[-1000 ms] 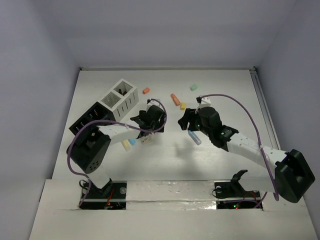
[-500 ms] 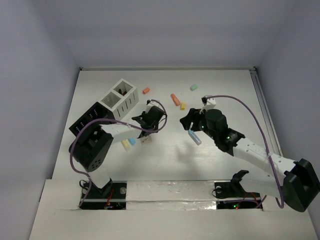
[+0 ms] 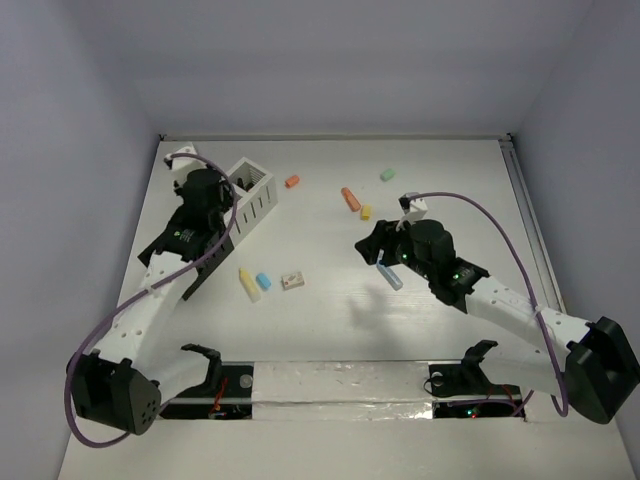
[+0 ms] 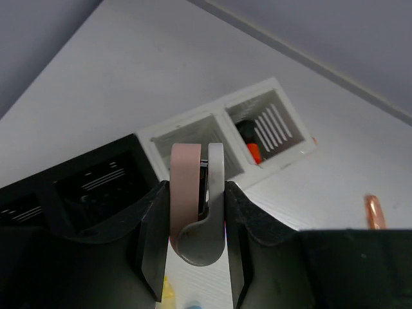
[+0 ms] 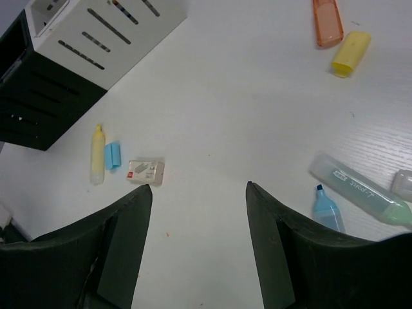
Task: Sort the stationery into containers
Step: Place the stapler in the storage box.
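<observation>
My left gripper is shut on a pink and grey piece and holds it above the near compartment of the white container. An orange piece lies in its other compartment. The black container stands beside it, partly hidden by my left arm. My right gripper is open and empty above bare table, next to a blue marker. A yellow marker, a blue block and a small white box lie mid-table.
At the back lie an orange block, an orange marker, a yellow block and a green block. A clear greenish marker lies by the blue marker. Walls enclose the table on three sides.
My left arm has swung from the middle of the table back and left to over the white container. My right arm has shifted slightly.
</observation>
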